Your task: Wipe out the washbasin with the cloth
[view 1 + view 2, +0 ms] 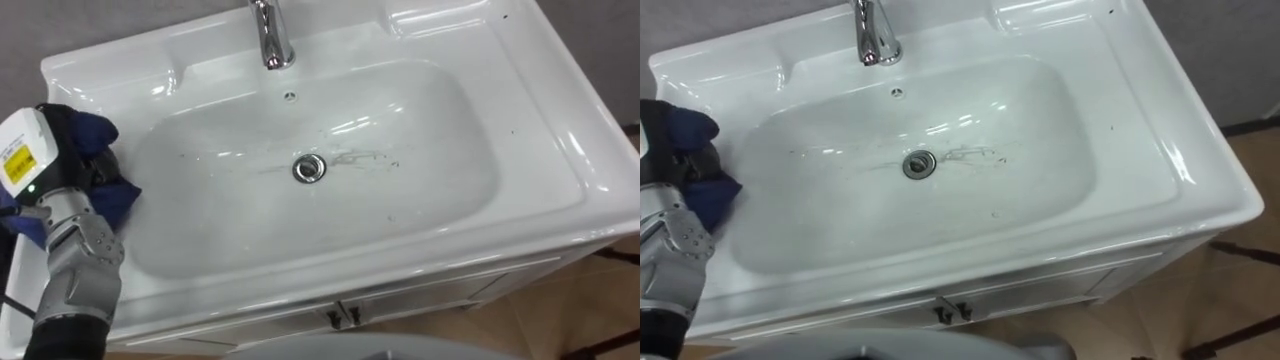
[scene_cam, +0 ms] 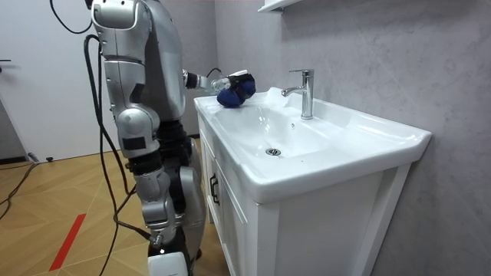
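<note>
White basin [image 1: 540, 130], dark blue cloth [image 1: 92, 130], chrome tap [image 1: 270, 40], mottled grey wall [image 2: 368, 54], tan wood floor [image 2: 46, 199] with a red stripe [image 2: 67, 241].

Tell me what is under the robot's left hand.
A bunched dark blue cloth, lying on the basin's left rim beneath the left hand. The cloth covers the rim below it, so any dirt there cannot be seen.

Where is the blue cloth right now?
In the left eye view, the blue cloth is bunched in the robot's left hand at the basin's left rim, far left of the drain.
</note>
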Motion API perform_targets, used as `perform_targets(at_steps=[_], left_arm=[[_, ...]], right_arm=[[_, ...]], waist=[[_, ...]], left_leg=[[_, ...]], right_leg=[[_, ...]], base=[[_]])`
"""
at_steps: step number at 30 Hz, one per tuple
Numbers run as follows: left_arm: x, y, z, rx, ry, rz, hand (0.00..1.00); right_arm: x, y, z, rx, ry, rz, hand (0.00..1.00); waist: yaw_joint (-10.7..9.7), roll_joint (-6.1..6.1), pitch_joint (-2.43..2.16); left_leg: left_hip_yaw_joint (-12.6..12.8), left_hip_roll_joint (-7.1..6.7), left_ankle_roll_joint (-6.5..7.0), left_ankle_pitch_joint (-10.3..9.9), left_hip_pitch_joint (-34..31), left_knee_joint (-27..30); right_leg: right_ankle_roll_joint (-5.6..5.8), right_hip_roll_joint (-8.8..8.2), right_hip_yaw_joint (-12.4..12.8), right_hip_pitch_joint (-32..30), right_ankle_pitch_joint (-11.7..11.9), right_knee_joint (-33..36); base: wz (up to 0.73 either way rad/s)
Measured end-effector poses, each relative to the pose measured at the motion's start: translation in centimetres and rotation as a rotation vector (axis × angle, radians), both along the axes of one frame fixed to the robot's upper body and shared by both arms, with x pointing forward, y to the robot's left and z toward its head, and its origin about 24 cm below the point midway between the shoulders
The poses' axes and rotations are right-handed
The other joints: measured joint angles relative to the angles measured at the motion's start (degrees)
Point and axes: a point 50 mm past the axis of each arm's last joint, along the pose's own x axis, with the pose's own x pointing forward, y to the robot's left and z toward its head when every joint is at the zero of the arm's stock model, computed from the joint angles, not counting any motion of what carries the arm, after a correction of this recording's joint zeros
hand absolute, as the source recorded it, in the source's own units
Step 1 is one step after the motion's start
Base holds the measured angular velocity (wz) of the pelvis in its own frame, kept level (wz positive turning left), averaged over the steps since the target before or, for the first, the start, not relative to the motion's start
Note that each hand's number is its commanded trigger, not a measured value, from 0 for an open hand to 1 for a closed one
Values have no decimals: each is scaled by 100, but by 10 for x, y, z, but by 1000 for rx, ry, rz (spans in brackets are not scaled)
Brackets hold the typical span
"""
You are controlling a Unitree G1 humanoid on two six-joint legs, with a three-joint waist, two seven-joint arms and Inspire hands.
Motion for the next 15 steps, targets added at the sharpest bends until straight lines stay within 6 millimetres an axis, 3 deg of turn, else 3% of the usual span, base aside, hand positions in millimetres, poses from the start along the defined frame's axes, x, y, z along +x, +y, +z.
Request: perform_targets(at_steps=[9, 15], left_arm=[[0, 1, 2, 86, 34, -14, 0], [6, 11, 16, 220, 41, -35, 0]], right_arm=[[0, 0, 0, -1, 8, 2, 0], [-1, 0, 0, 3, 10, 4, 0]], waist=[[28, 46, -11], [26, 91, -32]], left_leg=[[2, -2, 0, 0, -9, 6], [27, -2, 0, 0, -14, 6]], right_leg=[[0, 4, 71, -86, 0, 39], [-1, -1, 63, -75, 0, 72]], base=[[-2], [0]])
